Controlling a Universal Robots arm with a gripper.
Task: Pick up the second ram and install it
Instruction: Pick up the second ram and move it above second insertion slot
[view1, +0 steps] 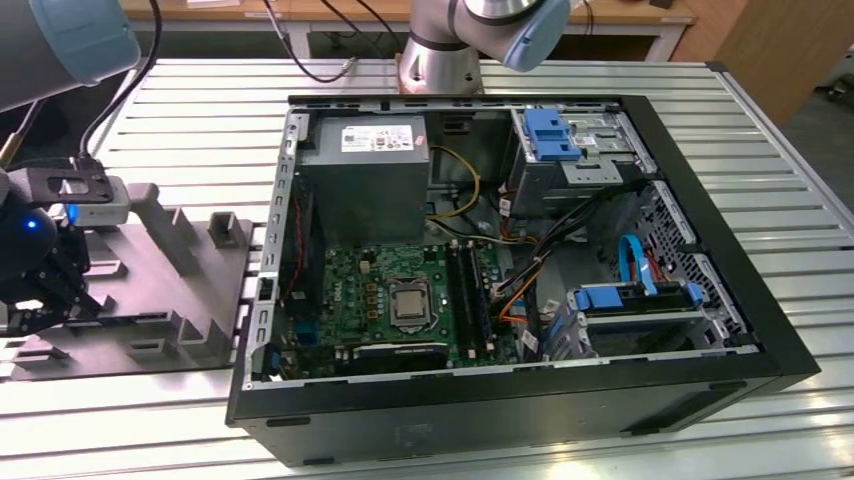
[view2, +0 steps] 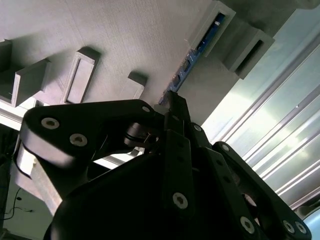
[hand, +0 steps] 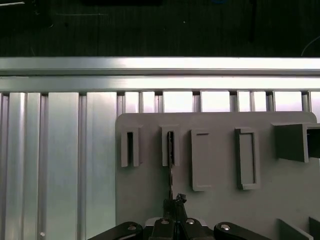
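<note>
We are looking at a slatted aluminium table (view1: 200, 100) with an open black computer case (view1: 534, 410) lying on its side. Inside it, a green motherboard (view1: 374, 290) is facing up, with long black memory slots (view1: 467, 290) running beside the processor socket. A grey power supply (view1: 360, 180) is sitting in the case just behind the board. The base of the robot arm (view1: 441, 60) is standing behind the case.

Towards the exterior view's left, beside the case, a grey fixture plate (view1: 174, 270) with raised slotted holders is lying on the table. The gripper (view1: 34, 315) is hanging over this plate, well apart from the case.

In the first wrist view we are seeing the second ram (hand: 170, 170) edge-on, as a thin dark line. It is standing on its long edge on the fixture plate, with its far end sitting inside one of the narrow slotted holders. In the second wrist view the second ram (view2: 192, 57) is showing its blue-green board running from that holder towards the fingertips.

In both wrist views the black jaws are drawn together, pinching the near end of the stick between their tips. The stick is lying along the plate, with its far end in the holder.
</note>
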